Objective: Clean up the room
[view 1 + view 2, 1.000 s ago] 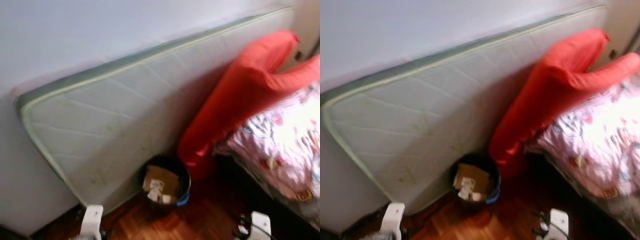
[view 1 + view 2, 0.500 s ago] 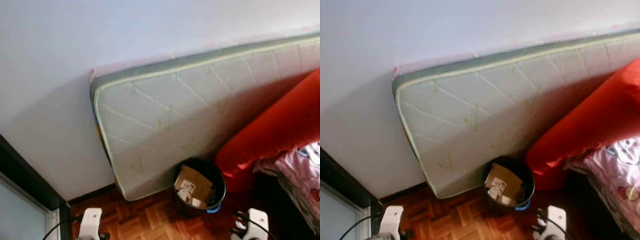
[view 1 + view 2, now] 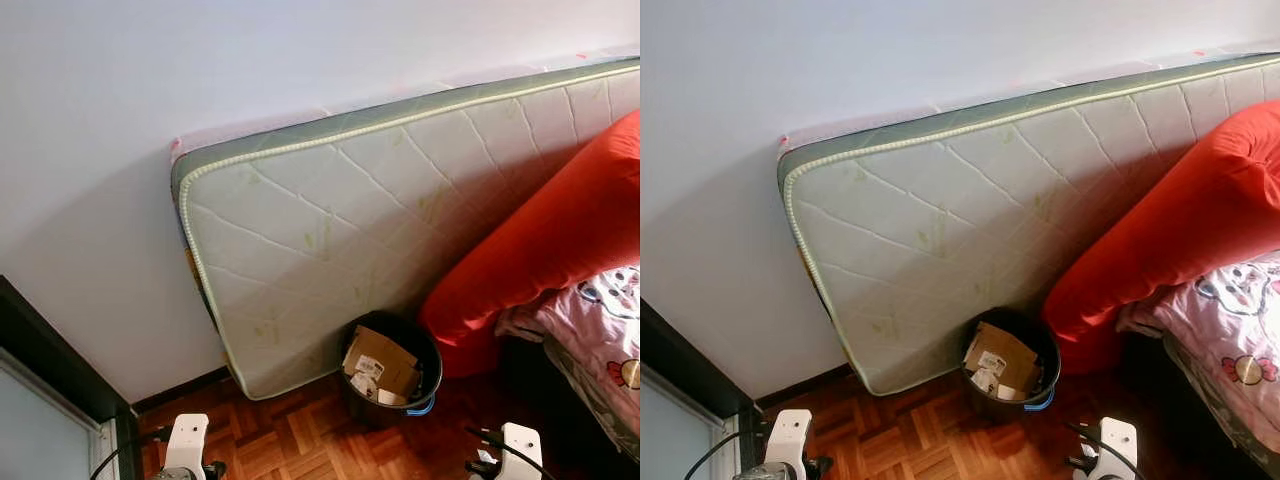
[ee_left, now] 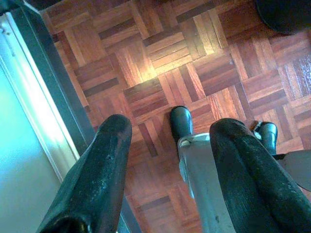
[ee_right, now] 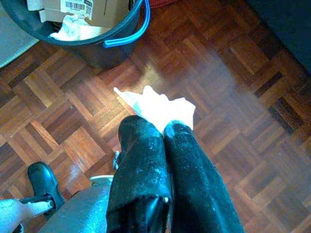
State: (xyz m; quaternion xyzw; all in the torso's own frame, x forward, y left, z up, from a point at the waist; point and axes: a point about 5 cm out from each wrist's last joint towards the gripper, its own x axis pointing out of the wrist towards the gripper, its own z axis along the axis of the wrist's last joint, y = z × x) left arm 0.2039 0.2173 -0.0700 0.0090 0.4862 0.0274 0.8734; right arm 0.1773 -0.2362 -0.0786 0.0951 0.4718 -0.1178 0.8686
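Panning had nearly stopped, bin [image 3: 392,368] ahead; right gripper [image 5: 163,133] pinched a white tissue [image 5: 158,108], left gripper [image 4: 167,145] open, drop-off looked next.

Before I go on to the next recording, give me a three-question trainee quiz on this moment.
1. True or false: the right gripper is shut on a white tissue.
2. What stands on the wood floor against the foot of the mattress? A) a laundry basket B) a black bin with cardboard and paper in it C) a chair
3. Fill in: the left gripper hangs over the floor with its fingers ____.

Key
1. True: the two fingers are closed on it above the floor, near the bin.
2. B
3. open, holding nothing
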